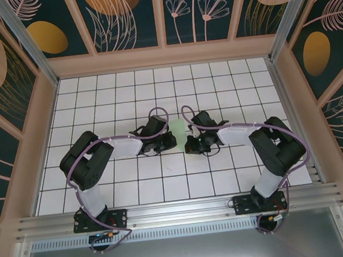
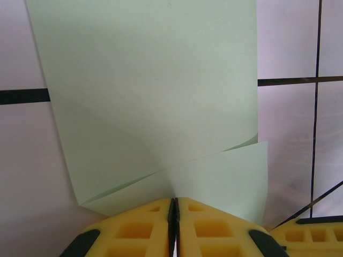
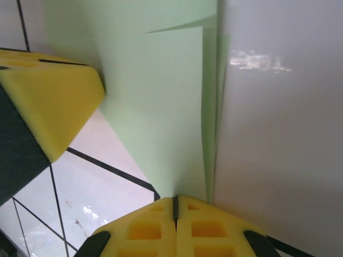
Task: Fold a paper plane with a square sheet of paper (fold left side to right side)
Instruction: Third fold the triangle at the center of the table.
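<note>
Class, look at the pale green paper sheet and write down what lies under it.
Under the square sheet of paper lies the white grid table; a black grid line disappears beneath both its edges. The tiles directly below are covered, so anything there cannot be seen.

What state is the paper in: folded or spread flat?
Folded over: the square sheet of paper shows one layer curling onto another, edges not aligned.
</note>
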Controlling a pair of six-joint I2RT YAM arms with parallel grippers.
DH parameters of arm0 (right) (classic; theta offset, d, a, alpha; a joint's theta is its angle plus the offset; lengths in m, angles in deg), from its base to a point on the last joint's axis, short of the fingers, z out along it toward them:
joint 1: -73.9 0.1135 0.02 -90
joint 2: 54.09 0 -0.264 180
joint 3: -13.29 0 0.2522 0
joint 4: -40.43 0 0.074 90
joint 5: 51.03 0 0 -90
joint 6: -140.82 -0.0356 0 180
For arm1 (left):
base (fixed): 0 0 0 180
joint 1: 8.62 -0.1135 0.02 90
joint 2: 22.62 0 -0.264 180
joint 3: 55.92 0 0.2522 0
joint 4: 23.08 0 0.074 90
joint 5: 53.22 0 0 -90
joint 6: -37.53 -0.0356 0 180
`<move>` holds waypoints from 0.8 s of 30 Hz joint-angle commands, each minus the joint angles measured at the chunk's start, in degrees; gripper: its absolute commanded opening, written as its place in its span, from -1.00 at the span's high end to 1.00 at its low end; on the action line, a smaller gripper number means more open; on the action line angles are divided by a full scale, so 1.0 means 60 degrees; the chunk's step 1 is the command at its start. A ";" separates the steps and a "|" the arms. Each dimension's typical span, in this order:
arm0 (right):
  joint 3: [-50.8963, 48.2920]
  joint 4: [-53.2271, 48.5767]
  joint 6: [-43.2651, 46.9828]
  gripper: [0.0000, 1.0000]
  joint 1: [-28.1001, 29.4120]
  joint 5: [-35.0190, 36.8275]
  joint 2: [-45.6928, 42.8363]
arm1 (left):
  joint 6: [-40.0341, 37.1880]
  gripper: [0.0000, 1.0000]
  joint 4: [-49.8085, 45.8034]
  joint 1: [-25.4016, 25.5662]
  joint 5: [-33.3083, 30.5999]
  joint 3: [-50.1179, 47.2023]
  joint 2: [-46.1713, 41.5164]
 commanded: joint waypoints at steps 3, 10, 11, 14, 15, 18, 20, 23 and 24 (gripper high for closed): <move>-0.0477 -0.0729 0.0252 0.85 0.0059 0.0456 -0.0150 | -0.0227 0.73 -0.0970 -0.0054 -0.0856 -0.0110 0.0522; -0.0998 -0.1111 0.0378 0.85 0.0109 0.0437 -0.0520 | -0.0256 0.73 -0.1029 -0.0059 -0.0913 -0.0066 0.0534; -0.1077 -0.1157 0.0401 0.85 0.0113 0.0432 -0.0569 | -0.0263 0.73 -0.1064 -0.0057 -0.0927 -0.0045 0.0542; -0.1245 -0.1277 0.0444 0.85 0.0127 0.0475 -0.0704 | -0.0284 0.73 -0.1102 -0.0055 -0.0934 -0.0022 0.0549; -0.1289 -0.1328 0.0449 0.85 0.0126 0.0522 -0.0744 | -0.0285 0.73 -0.1108 -0.0054 -0.0935 -0.0018 0.0542; -0.1321 -0.1374 0.0458 0.85 0.0114 0.0588 -0.0791 | -0.0285 0.73 -0.1110 -0.0054 -0.0931 -0.0009 0.0503; -0.1257 -0.1388 0.0444 0.85 0.0114 0.0593 -0.0861 | -0.0285 0.73 -0.1088 -0.0056 -0.0903 0.0000 0.0470; -0.1069 -0.1497 0.0480 0.85 0.0120 0.0683 -0.1071 | -0.0304 0.72 -0.1018 -0.0057 -0.0762 0.0013 0.0339; -0.1005 -0.1518 0.0495 0.84 0.0108 0.0750 -0.1237 | -0.0315 0.70 -0.0954 -0.0061 -0.0651 0.0015 0.0259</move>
